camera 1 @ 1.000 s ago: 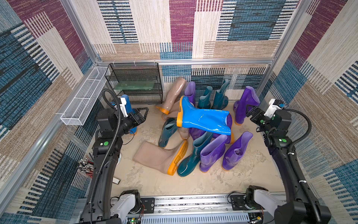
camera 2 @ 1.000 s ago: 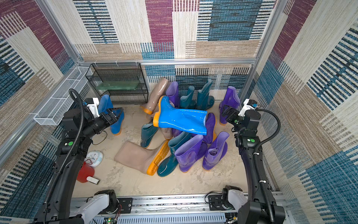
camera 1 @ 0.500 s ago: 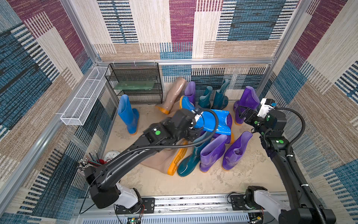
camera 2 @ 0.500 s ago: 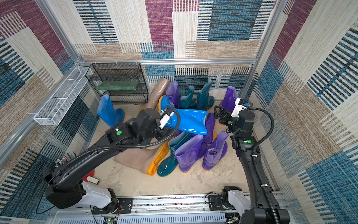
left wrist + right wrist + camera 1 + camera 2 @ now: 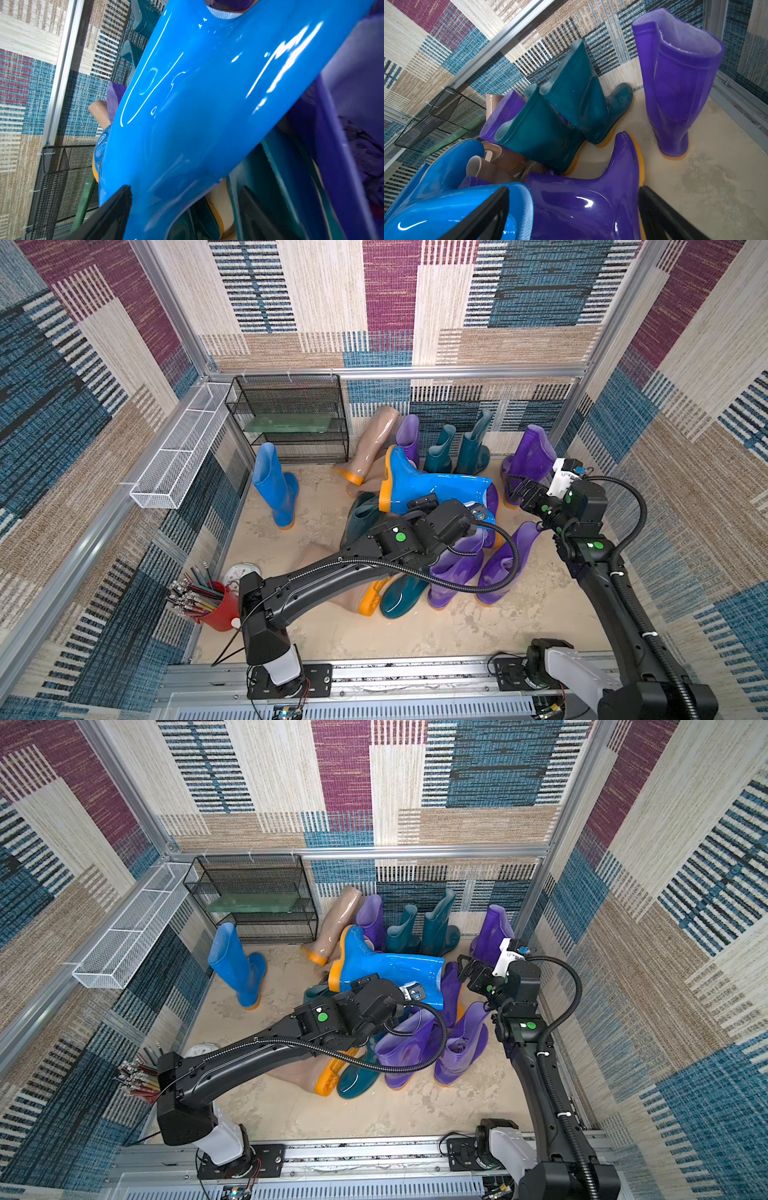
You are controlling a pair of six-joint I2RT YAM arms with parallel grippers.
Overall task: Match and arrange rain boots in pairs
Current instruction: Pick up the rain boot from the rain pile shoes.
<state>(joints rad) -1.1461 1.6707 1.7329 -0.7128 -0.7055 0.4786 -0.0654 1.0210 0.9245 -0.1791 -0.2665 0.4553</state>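
While the left hand, spread wide, is straddling the blue boot lying atop the pile, the right hand is hovering open by its mouth. Pairing is seemingly calling for a firm clamp, then carrying it beside the upright blue boot.

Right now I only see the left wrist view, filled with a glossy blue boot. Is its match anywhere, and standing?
Observer: Yes, a second blue boot stands upright alone near the black mesh rack.
Operator: Where is the right gripper?
Observer: The right gripper hangs open at the open top of the lying blue boot, holding nothing.
Operator: Anything upright beyond it?
Observer: A tall purple boot stands in the far corner just beyond it.
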